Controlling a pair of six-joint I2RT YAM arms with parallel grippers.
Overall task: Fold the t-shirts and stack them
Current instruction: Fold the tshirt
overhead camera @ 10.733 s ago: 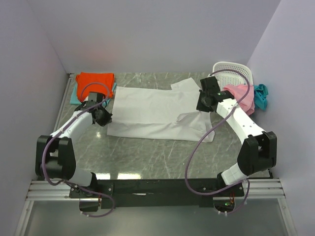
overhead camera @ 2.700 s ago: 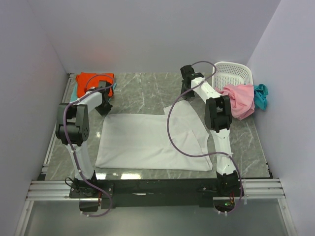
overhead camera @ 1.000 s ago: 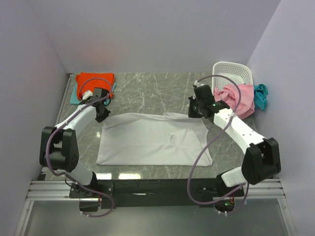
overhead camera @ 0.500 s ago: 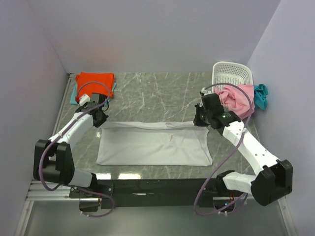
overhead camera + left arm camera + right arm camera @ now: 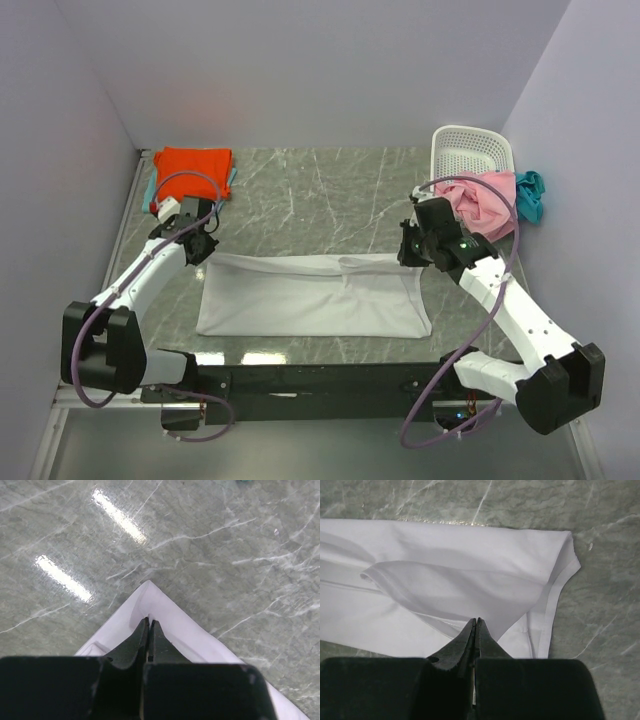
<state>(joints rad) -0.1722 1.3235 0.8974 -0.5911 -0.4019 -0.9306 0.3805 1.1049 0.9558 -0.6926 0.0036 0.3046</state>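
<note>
The large white cloth t-shirt point(image 5: 310, 298) lies as a long folded band on the near middle of the grey marbled worktop point(image 5: 300, 190), with a loose ridge in its upper layer near the right end. The left end effector point(image 5: 203, 248) is pinched shut on its far-left corner, the right end effector point(image 5: 408, 252) on its far-right edge. Both grips look shallow: uneven pulling could free a corner or skew the fold, and the ridge could crease. Drifting right risks snagging the crumpled pink cloth t-shirt point(image 5: 485, 200) hanging from the white perforated plastic basket point(image 5: 470, 152).
</note>
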